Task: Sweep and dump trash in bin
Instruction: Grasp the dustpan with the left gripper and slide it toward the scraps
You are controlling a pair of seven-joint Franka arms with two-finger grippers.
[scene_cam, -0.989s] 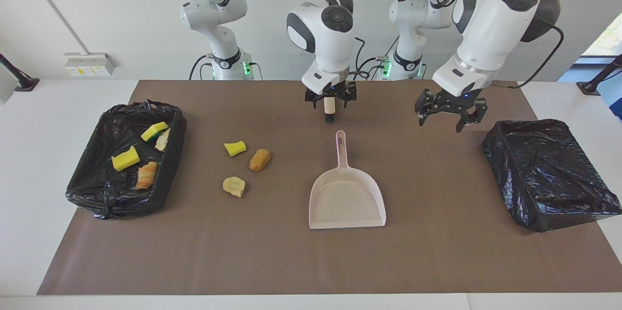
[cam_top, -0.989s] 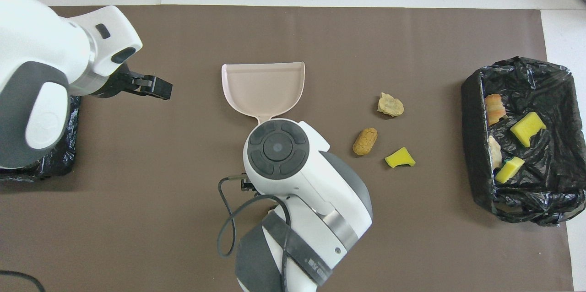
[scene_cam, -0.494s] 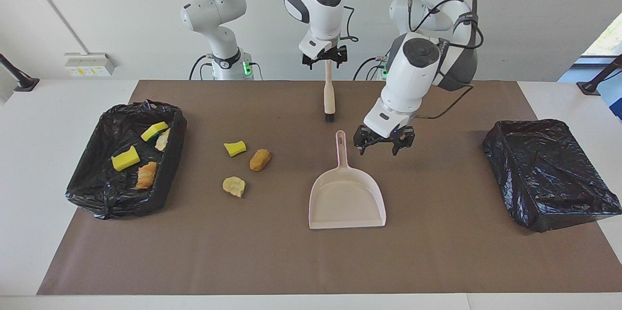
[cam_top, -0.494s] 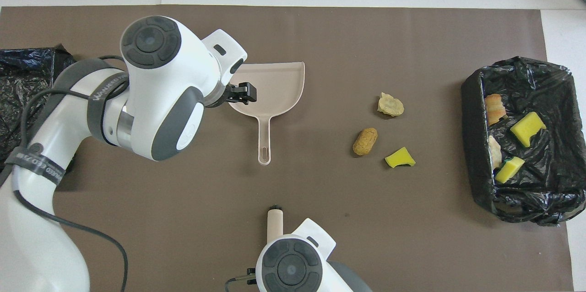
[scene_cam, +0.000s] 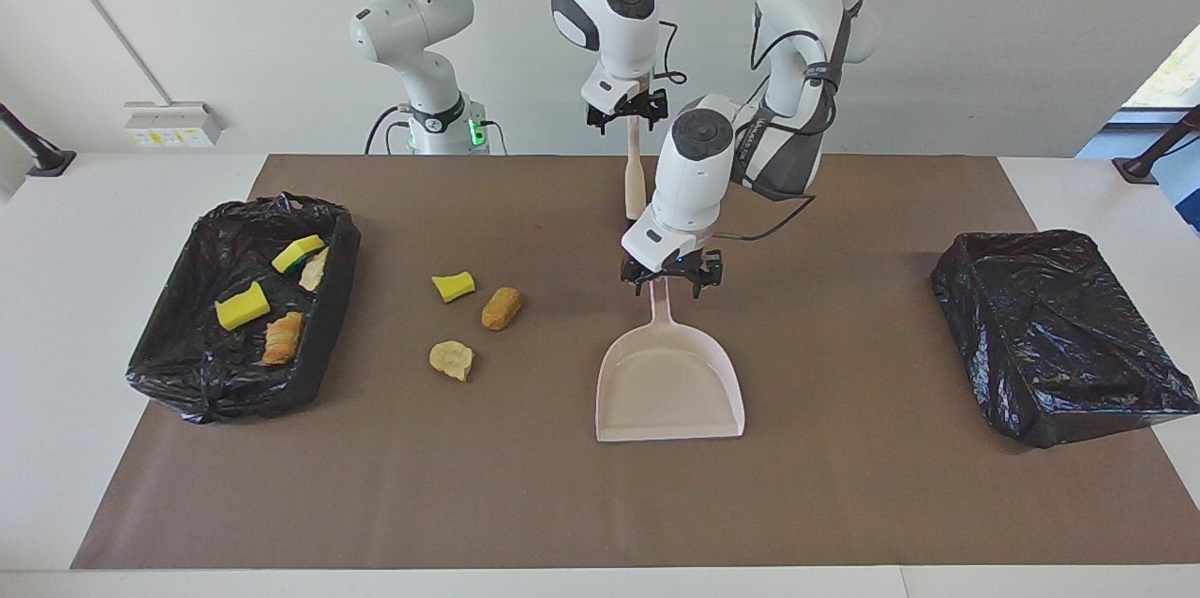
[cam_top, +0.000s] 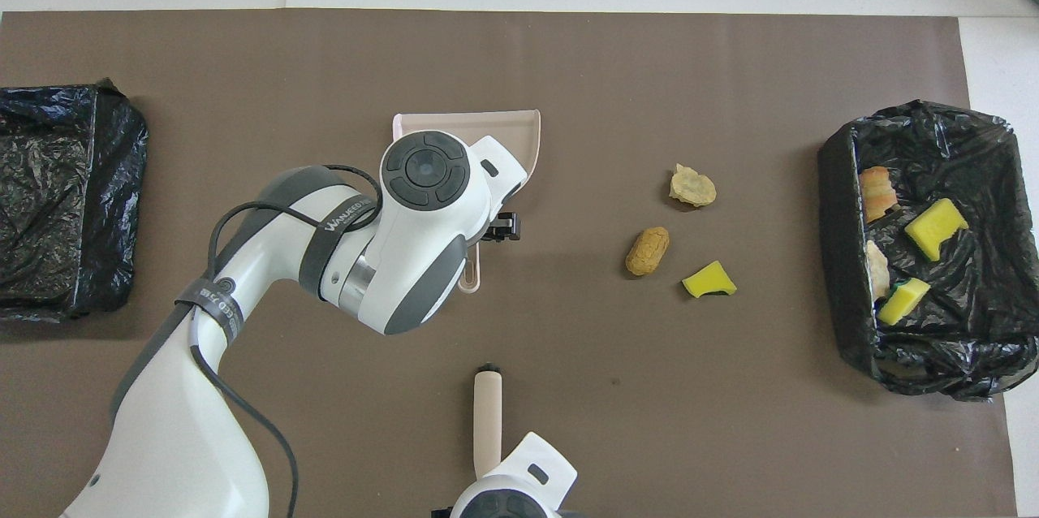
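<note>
Rightward across the mat my left gripper [scene_cam: 670,284] has swung since the earlier frame, from beside the dustpan [scene_cam: 670,382] to directly over the top of its handle. In the facing view its fingers stand apart, one on either side of the handle; I cannot tell whether they touch it. My right gripper [scene_cam: 626,117] is up over the robots' edge of the mat, as it was, open at the brush [scene_cam: 635,176], which has its lower end hidden by my left arm. The trash has not shifted: a yellow sponge piece [scene_cam: 454,286], a brown roll [scene_cam: 502,308] and a pale chunk [scene_cam: 452,360] lie close together on the mat between the dustpan and the lined bin [scene_cam: 339,293] at the right arm's end, where four more scraps lie. The second lined bin [scene_cam: 1059,336] sits at the left arm's end.

From overhead, my left wrist now covers the dustpan's handle and part of its pan, which showed bare before. The brush shows nearer to the robots than the dustpan.
</note>
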